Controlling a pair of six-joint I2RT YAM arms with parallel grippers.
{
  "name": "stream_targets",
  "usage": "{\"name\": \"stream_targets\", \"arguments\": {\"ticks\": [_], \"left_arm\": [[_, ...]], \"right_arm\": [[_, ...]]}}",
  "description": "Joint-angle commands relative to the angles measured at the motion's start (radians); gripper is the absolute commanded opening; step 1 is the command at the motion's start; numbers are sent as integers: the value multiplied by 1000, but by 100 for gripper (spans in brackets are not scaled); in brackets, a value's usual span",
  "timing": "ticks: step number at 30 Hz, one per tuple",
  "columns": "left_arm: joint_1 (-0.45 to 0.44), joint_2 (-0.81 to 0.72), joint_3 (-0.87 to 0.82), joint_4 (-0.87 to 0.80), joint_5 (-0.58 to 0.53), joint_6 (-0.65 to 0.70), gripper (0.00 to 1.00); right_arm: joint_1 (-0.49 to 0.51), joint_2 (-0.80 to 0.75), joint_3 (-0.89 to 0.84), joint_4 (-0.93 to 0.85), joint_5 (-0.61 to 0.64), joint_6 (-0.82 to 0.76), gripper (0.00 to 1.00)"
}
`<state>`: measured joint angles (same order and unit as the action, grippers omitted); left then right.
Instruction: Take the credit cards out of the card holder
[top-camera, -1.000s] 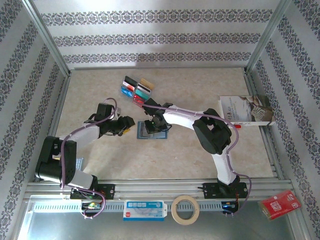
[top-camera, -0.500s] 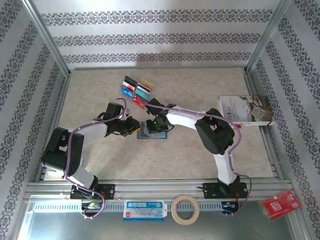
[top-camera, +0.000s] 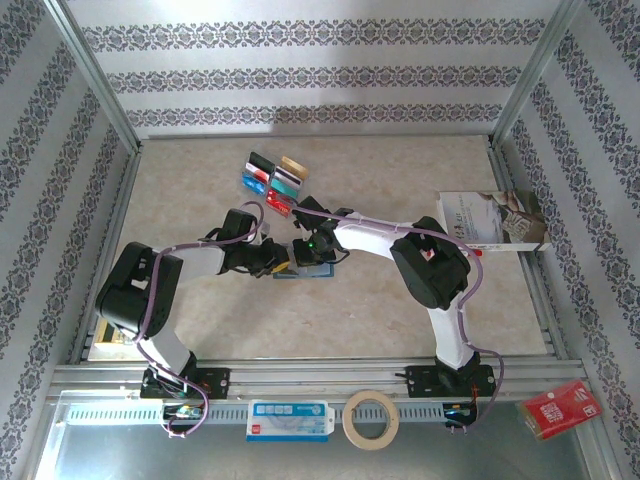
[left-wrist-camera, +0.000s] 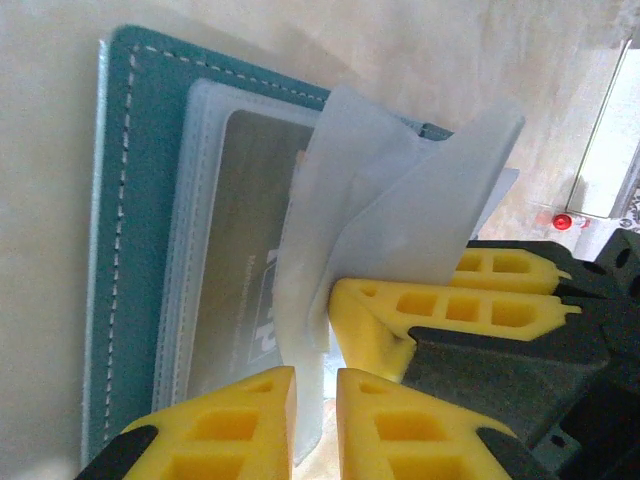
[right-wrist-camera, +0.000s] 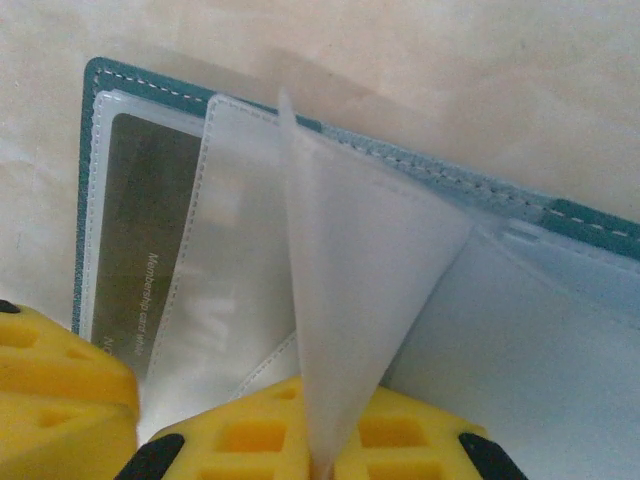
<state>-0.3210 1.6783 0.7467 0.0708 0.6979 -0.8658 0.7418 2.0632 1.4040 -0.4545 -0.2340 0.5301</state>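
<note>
The card holder (top-camera: 298, 270) lies open on the tabletop (top-camera: 400, 310), under both hands. Several credit cards (top-camera: 273, 180) are laid out in a cluster just beyond it. The right hand (right-wrist-camera: 320, 445) is closed on one clear sleeve leaf (right-wrist-camera: 350, 300), which stands up from the holder. The left hand (left-wrist-camera: 316, 425) has its fingers almost together over the sleeves' near edge, and whether it grips one I cannot tell. A greyish card (left-wrist-camera: 240, 270) sits inside a sleeve.
</note>
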Motion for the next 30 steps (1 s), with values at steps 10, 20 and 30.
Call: {"name": "stream_targets", "arguments": {"ticks": [10,20,30], "left_arm": [[-18,-30,18,-85,-107,45,19],[-21,-77,-3,-145,-95,50,22],[-41,-1,13,-25,-31,4,21]], "right_arm": [[-4,-22,-29,34,-65,46,12],[-10,-21,-28,32,-75,53,9],[-26,-63,-30,67,-131,78,15]]}}
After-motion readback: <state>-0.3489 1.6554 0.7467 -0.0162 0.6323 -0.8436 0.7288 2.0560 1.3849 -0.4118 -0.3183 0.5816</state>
